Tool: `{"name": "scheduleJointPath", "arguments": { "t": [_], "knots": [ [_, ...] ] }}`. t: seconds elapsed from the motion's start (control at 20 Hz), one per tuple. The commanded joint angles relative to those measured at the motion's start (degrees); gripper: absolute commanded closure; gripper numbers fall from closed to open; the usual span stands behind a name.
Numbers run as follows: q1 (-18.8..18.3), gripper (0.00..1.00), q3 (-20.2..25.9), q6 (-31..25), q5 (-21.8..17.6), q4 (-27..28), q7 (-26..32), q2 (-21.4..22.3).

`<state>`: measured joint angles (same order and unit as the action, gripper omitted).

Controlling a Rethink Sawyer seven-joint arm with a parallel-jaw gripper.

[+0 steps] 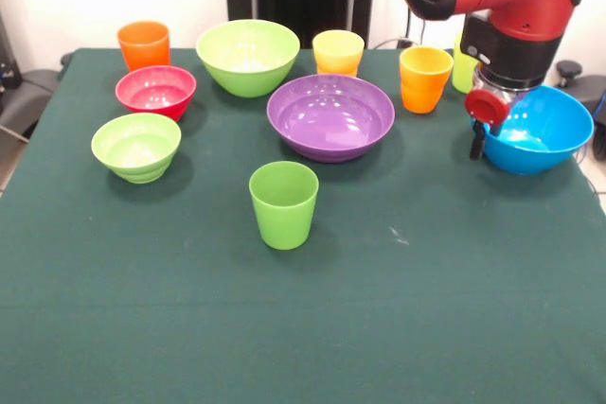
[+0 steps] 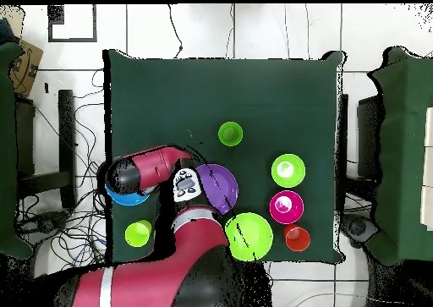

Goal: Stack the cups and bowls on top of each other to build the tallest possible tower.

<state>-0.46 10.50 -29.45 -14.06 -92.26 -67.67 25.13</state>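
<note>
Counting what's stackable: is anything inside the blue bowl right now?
The blue bowl shows bare blue interior on the visible side. The gripper hangs at its rim, and the arm covers most of the bowl from overhead, so that part stays unseen.

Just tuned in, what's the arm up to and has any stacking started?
The Sawyer arm's gripper hangs at the rim of the large blue bowl, at the table's edge. Whether it grips is unclear. Nothing is stacked yet: the purple bowl, green cup, small red bowl and the others stand apart.
</note>
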Motion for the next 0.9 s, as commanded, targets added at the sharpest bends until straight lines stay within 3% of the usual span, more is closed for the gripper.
{"name": "scheduleJointPath", "arguments": {
  "t": [0.05,0.9],
  "knots": [
    [-0.03,0.00,1.75,3.74,-4.30,-0.76,-4.51,-2.18],
    [0.08,0.00,1.64,4.47,-4.55,-0.82,-4.62,-1.94]
  ]
}}
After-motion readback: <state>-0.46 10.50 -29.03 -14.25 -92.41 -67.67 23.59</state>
